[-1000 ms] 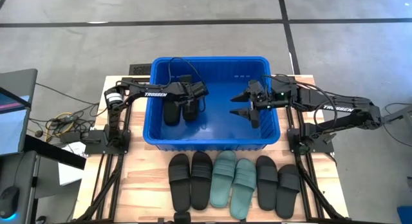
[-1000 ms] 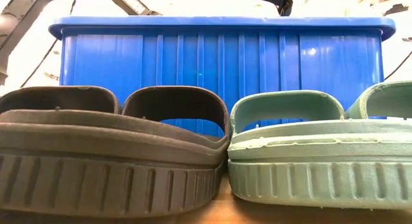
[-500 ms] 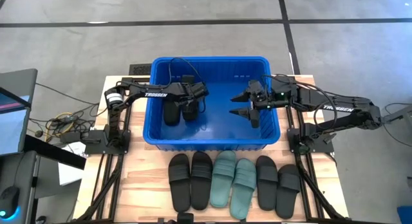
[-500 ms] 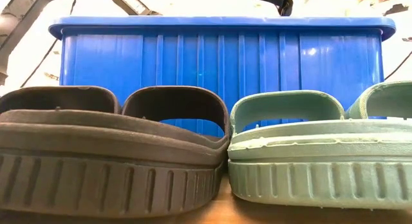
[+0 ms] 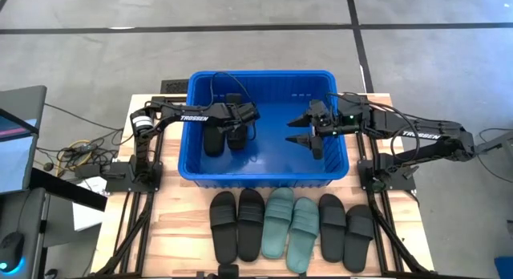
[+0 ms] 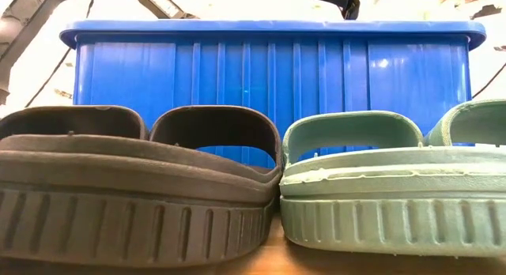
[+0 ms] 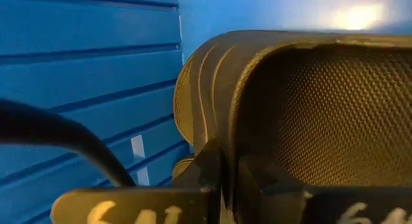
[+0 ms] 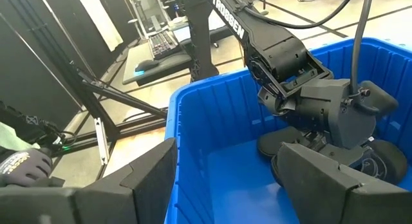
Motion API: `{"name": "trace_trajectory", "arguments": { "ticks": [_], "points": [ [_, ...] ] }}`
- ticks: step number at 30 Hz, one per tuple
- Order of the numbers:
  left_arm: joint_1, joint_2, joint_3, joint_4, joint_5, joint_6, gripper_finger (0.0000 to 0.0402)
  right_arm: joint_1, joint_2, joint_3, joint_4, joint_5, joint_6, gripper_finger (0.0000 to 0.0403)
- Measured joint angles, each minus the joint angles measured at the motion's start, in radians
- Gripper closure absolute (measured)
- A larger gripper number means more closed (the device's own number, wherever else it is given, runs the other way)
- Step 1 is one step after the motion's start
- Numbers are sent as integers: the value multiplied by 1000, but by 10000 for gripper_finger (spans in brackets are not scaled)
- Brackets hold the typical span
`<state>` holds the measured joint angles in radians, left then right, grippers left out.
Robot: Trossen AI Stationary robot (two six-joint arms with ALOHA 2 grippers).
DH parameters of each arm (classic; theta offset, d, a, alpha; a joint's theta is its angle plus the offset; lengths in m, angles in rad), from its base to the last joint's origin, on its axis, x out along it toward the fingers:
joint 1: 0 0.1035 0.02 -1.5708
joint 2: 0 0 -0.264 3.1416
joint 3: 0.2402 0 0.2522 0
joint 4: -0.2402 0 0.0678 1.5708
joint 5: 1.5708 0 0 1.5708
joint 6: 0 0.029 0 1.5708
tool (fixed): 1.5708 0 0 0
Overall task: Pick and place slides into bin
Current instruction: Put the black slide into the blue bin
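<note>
The blue bin point(image 5: 264, 173) stands at the table's far middle. Inside its left half lie two black slides point(image 5: 213, 140), point(image 5: 238, 137). My left gripper point(image 5: 243, 123) reaches in over the bin's left wall and is shut on one black slide point(image 7: 309, 108). My right gripper point(image 5: 309, 137) hangs open over the bin's right half with nothing between its fingers point(image 8: 225, 163). On the table in front of the bin, several more slides lie on their soles in a row: two black point(image 5: 236, 224), two teal point(image 5: 290, 227) and two black point(image 5: 346, 229). My left gripper pinches a black slide by its raised edge point(image 7: 222, 130), which runs down into the narrow gap between the two fingers point(image 7: 206, 176). The fingers come slanting down from the table's left side. The slide is inside the bin. Whether it rests on the bin's floor I cannot tell.
The bin's floor between the two grippers point(image 5: 272, 131) is bare blue. In the low view a black slide point(image 6: 134, 188) and a teal slide point(image 6: 387, 188) stand in front of the bin's wall point(image 6: 269, 69). A monitor point(image 5: 16, 143) and cables are left of the table.
</note>
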<state>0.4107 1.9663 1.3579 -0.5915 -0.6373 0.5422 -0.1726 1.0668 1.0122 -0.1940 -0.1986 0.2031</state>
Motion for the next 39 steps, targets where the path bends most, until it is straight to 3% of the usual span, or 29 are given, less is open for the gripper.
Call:
{"name": "trace_trajectory", "arguments": {
  "ticks": [31, 39],
  "points": [
    [3, 2, -2, -3, 40, 4, 251, 2, 0, 0, -3, -1, 7, 148],
    [2, 2, -2, -3, 23, 68, 230, 2, 0, 0, -7, -1, 6, 148]
  ]
}}
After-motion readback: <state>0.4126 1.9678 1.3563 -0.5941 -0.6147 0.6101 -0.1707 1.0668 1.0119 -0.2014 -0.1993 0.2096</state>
